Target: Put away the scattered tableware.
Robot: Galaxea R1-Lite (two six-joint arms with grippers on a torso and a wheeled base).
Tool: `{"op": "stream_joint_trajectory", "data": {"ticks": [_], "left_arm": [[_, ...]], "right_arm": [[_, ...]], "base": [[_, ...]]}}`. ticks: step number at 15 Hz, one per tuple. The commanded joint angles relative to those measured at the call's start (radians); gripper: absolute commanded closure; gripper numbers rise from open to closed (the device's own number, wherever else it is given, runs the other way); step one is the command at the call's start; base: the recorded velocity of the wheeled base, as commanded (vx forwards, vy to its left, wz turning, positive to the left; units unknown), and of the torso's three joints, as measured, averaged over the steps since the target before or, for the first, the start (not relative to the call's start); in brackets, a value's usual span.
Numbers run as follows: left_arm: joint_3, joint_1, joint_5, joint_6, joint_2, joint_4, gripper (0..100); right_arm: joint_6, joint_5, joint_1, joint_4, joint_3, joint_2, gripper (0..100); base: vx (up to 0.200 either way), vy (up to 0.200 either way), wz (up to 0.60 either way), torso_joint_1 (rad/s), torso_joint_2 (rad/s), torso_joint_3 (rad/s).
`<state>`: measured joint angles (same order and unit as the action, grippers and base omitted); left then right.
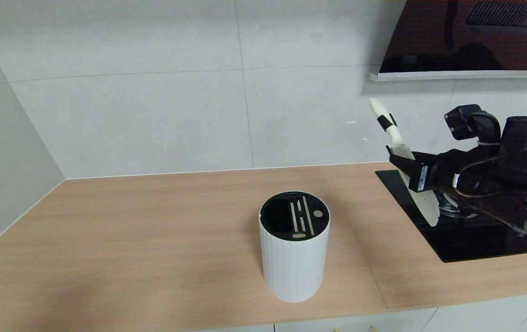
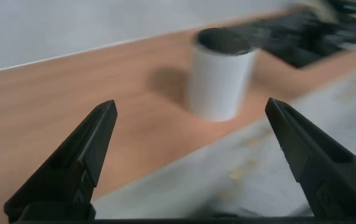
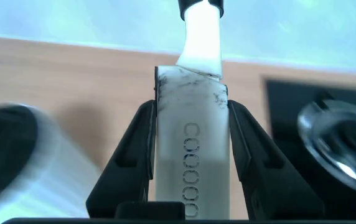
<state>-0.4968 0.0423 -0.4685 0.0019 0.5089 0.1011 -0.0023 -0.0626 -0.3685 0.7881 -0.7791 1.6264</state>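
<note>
At the head view's right edge the right gripper (image 1: 407, 162) pinches the knife (image 1: 428, 205) by its blade, handle up, above the hob (image 1: 466, 242); the holder (image 1: 294, 249) stands centre; the left gripper (image 2: 190, 109) is spread, empty; the smooth blade could slip, or miss the narrow slots and tip the holder.

Head view: bright, even, diffuse light. The white ribbed cylindrical holder (image 1: 294, 258) throws a faint, soft shadow leftward on the pale wooden bench (image 1: 152, 240). The glossy dark hood panel (image 1: 470, 37), upper right, carries reflections. Left wrist view: background motion-blurred throughout. Right wrist view: white knife (image 3: 190, 155) sharp, surroundings blurred.
</note>
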Motion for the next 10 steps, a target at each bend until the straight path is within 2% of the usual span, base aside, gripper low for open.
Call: {"op": "stream_joint_trajectory", "data": {"ticks": [1, 2, 3, 4, 5, 6, 7, 8, 9, 10], "left_arm": [[-0.313, 0.108, -0.116, 0.006, 0.546, -0.034, 0], [-0.333, 0.148, -0.116, -0.025, 0.615, -0.060, 0], [-0.333, 0.205, -0.113, -0.080, 0.678, -0.115, 0], [-0.307, 0.269, -0.113, -0.178, 0.714, -0.204, 0], [-0.269, 0.344, -0.113, -0.341, 0.744, -0.353, 0], [-0.235, 0.409, -0.108, -0.459, 0.758, -0.480, 0], [-0.206, 0.444, -0.101, -0.565, 0.772, -0.586, 0], [-0.193, 0.468, -0.099, -0.655, 0.790, -0.666, 0], [-0.197, 0.479, -0.091, -0.709, 0.815, -0.704, 0], [-0.207, 0.487, -0.048, -0.744, 0.850, -0.730, 0]], "right_arm": [[0.001, -0.014, -0.113, -0.009, -0.023, -0.066, 100], [0.001, -0.023, -0.147, -0.009, -0.022, -0.074, 100], [0.001, -0.037, -0.182, -0.009, -0.017, -0.076, 100], [0.002, -0.054, -0.221, -0.009, -0.014, -0.074, 100], [0.012, -0.077, -0.247, -0.001, -0.003, -0.054, 100], [0.019, -0.089, -0.267, -0.001, 0.000, -0.043, 100], [0.025, -0.097, -0.296, -0.001, 0.000, -0.043, 100], [0.033, -0.105, -0.329, 0.000, 0.001, -0.046, 100], [0.033, -0.112, -0.356, 0.000, 0.001, -0.051, 100], [0.033, -0.118, -0.403, 0.000, 0.003, -0.053, 100]], "base": [[0.000, 0.000, 0.00, 0.000, 0.00, 0.000], [0.000, 0.000, 0.00, 0.000, 0.00, 0.000], [0.000, 0.000, 0.00, 0.000, 0.00, 0.000], [0.000, 0.000, 0.00, 0.000, 0.00, 0.000], [0.000, 0.000, 0.00, 0.000, 0.00, 0.000], [0.000, 0.000, 0.00, 0.000, 0.00, 0.000], [0.000, 0.000, 0.00, 0.000, 0.00, 0.000], [0.000, 0.000, 0.00, 0.000, 0.00, 0.000], [0.000, 0.000, 0.00, 0.000, 0.00, 0.000], [0.000, 0.000, 0.00, 0.000, 0.00, 0.000]]}}
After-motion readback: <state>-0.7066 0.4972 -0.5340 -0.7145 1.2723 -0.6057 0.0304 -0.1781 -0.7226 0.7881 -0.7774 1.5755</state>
